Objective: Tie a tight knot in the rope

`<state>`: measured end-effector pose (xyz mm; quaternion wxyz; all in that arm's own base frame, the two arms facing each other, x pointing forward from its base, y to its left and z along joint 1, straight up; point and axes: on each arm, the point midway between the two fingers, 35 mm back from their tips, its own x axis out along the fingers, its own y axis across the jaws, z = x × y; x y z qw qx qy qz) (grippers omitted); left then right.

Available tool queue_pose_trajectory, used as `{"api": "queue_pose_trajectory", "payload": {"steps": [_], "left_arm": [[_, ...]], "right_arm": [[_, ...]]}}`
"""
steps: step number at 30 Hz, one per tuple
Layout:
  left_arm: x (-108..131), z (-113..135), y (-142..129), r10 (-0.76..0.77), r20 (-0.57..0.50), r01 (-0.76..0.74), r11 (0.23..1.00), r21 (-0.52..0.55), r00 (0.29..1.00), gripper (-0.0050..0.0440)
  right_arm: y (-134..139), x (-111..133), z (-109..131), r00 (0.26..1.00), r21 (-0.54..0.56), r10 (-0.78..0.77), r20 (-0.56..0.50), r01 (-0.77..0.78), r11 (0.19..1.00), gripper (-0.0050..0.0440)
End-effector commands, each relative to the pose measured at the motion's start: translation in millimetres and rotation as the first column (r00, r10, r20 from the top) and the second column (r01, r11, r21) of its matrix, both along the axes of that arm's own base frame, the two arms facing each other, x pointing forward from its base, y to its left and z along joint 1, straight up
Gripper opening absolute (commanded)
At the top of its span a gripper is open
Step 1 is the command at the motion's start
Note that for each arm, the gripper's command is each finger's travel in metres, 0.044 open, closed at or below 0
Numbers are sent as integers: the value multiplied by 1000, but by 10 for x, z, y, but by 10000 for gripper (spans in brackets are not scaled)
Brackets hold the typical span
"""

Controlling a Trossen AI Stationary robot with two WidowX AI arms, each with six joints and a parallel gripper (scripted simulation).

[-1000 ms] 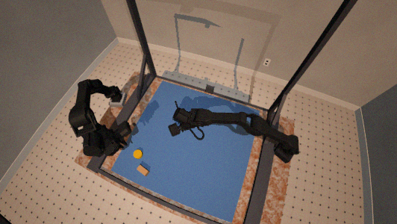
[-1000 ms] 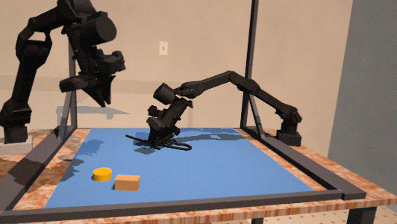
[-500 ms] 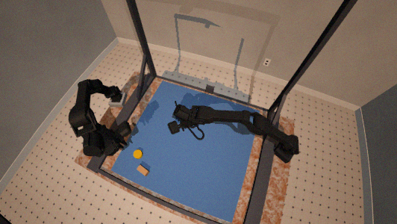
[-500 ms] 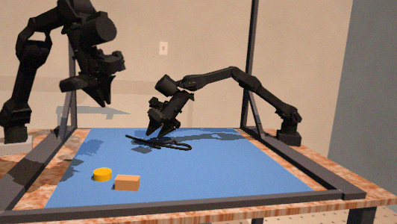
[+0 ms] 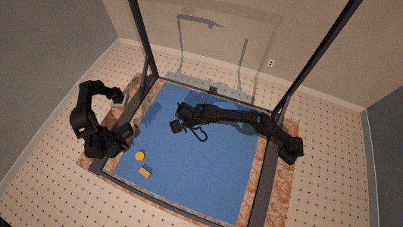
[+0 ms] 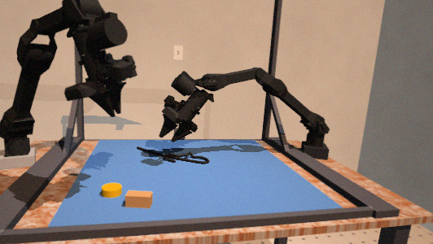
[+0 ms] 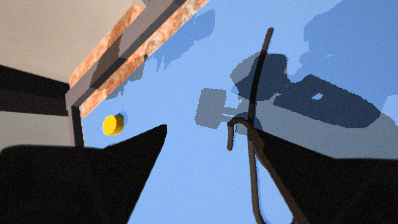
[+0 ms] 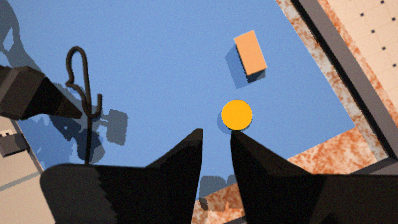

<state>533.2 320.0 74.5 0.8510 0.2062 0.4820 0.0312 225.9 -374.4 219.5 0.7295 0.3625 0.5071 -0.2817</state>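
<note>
The left claw (image 5: 185, 128) (image 6: 168, 138) (image 7: 209, 130) (image 8: 71, 113) stands fully open, holding nothing, above the rope (image 5: 205, 136) (image 6: 207, 161) (image 7: 253, 100) (image 8: 87, 85), which lies far and left of centre on the blue mat (image 5: 197, 170) (image 6: 228, 183) (image 7: 185, 175) (image 8: 165, 75). The right claw (image 5: 126, 146) (image 6: 116, 114) (image 8: 216, 135), at left, is slightly open and grips nothing. The rope shows 1 long loop; a tight knot cannot be confirmed. Risk 1: premature withdrawal could leave the crossing slack. Risk 2: a low, spread finger could snag the loop.
</note>
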Motion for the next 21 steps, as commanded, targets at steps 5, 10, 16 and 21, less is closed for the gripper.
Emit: {"api": "queue_pose_trajectory", "payload": {"steps": [5,10,16,21], "left_arm": [[9,528,2,0,74,-3,999,44,997,440],[3,608,-2,0,84,-4,999,50,996,440],[3,608,-2,0,84,-4,999,50,996,440],[3,608,-2,0,84,-4,999,50,996,440]], "right_arm": [[23,-2,131,1000,-31,7,18,-6,1000,85],[23,-2,131,1000,-31,7,18,-6,1000,85],[23,-2,131,1000,-31,7,18,-6,1000,85],[23,-2,131,1000,-31,7,18,-6,1000,85]]}}
